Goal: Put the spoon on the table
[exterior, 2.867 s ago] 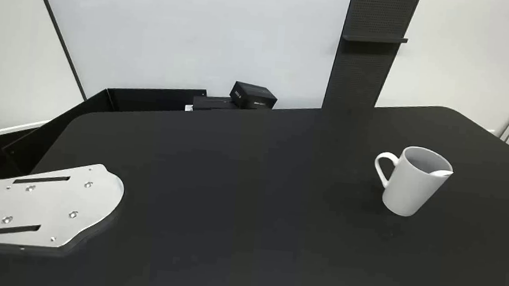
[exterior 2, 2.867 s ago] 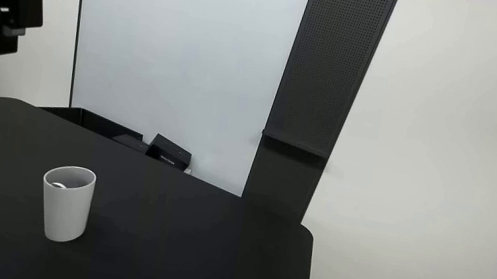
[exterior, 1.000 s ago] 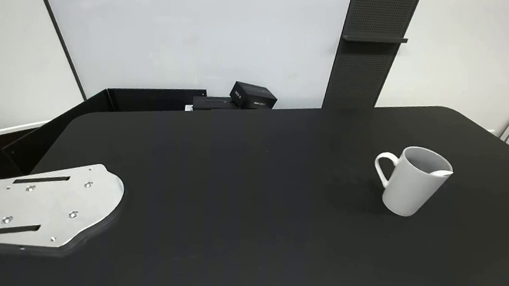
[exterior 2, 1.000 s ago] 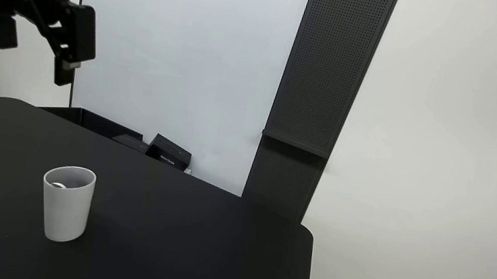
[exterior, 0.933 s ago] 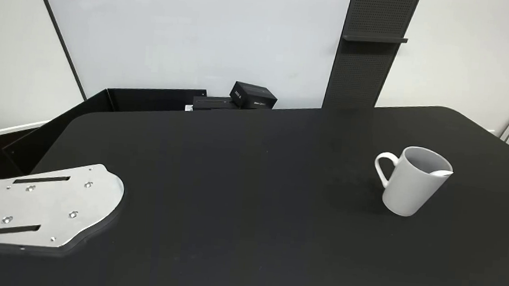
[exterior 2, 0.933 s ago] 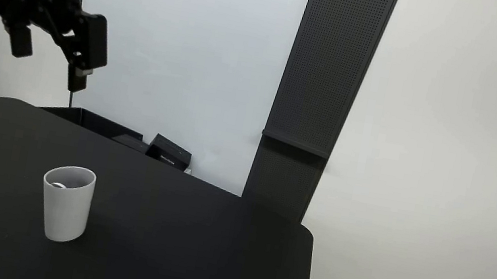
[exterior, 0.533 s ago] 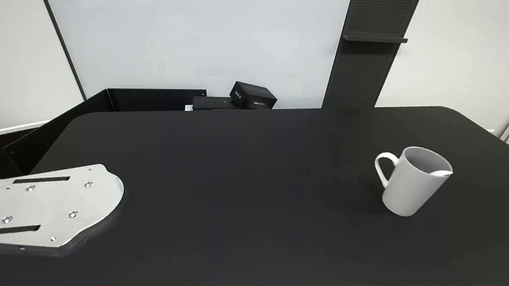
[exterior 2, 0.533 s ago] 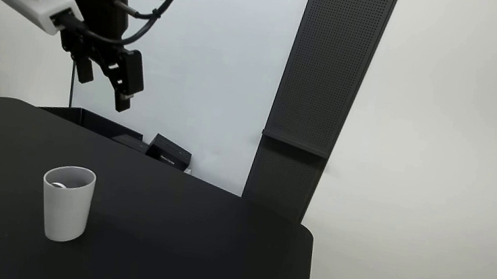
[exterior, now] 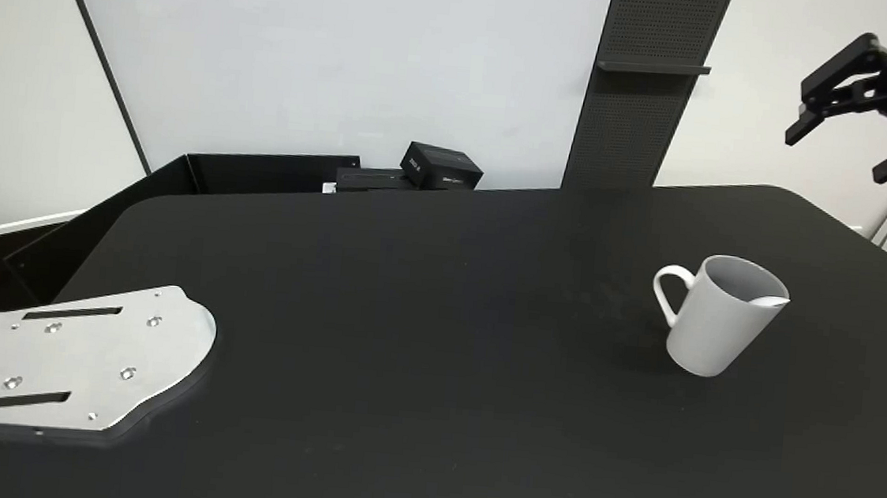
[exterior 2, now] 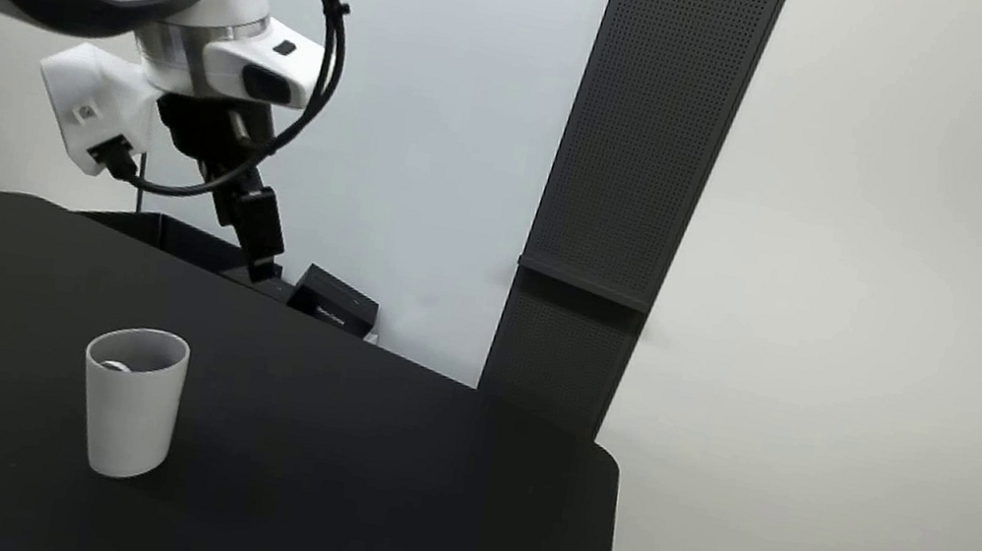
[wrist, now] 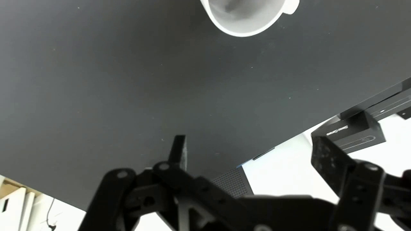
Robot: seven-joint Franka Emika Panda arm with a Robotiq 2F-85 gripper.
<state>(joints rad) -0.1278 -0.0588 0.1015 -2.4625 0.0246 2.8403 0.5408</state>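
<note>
There is one table (exterior: 403, 357), one mug (exterior: 714, 334), one spoon (exterior: 769, 301), one plate (exterior: 87, 355) and two boxes (exterior: 443, 170).

My gripper (wrist: 249, 144) stands parted above the black table (wrist: 128, 80).
The white mug (wrist: 249, 24) is cropped at my view's top.

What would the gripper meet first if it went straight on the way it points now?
Probably the table; the gripper points down at a slant, and the mug seems off its line, though depth is unclear.
</note>
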